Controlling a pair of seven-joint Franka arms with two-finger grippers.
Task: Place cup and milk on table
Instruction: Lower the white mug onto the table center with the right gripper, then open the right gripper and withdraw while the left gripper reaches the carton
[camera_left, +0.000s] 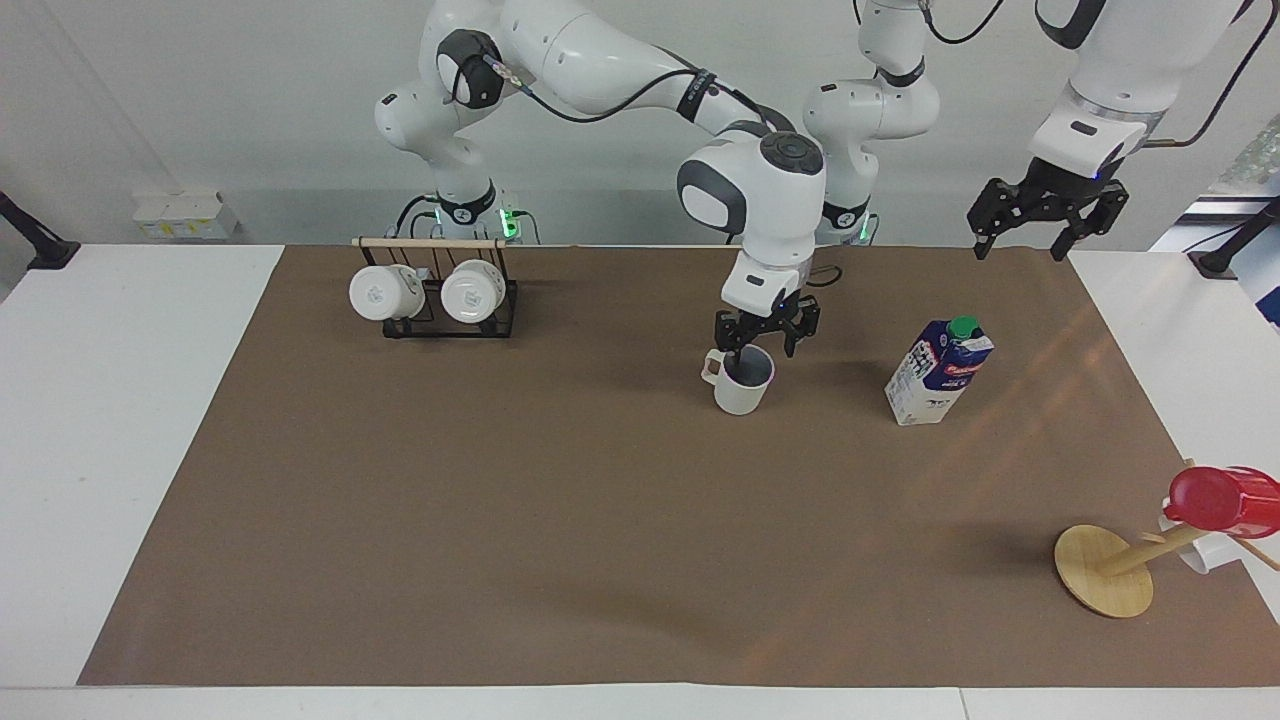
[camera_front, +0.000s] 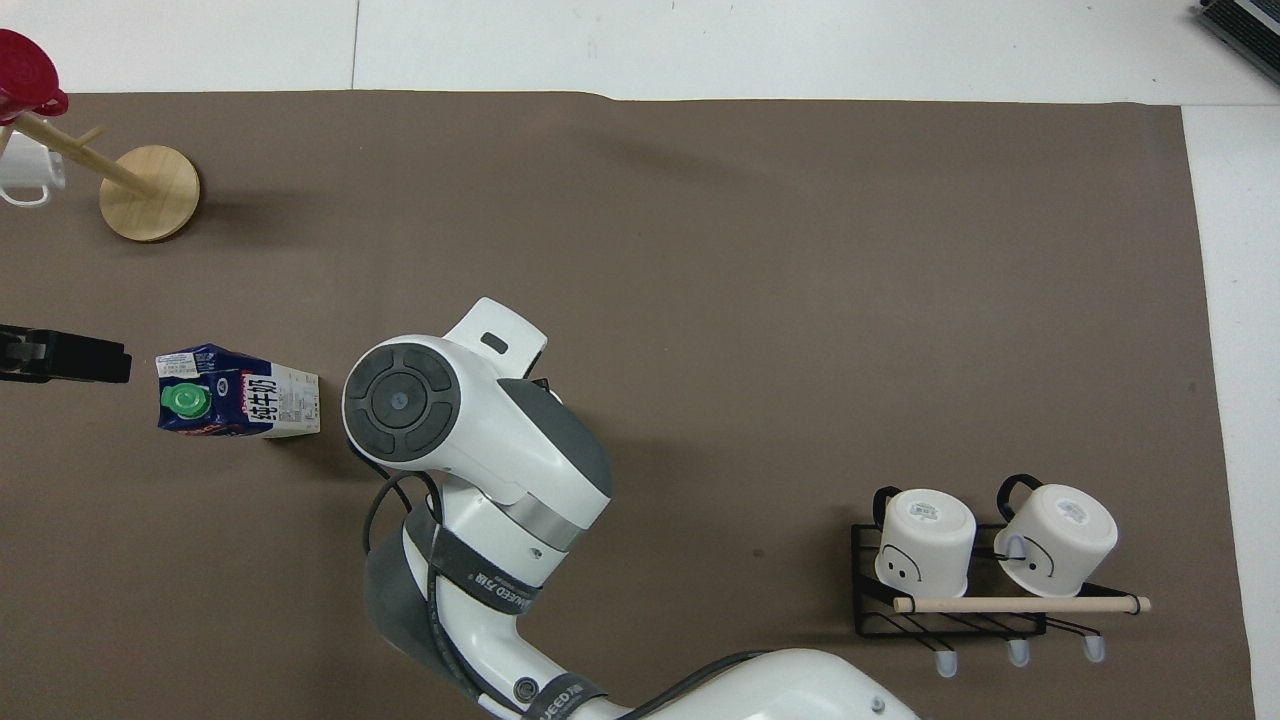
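Facing view showed the right gripper spread open just above the cup, which stood upright on the table beside the milk. A finger might catch the smooth ceramic rim and tip it. The left gripper waited, open.

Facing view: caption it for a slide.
Right pincer open just above the upright cup on the table; milk stands beside; left pincer waits.
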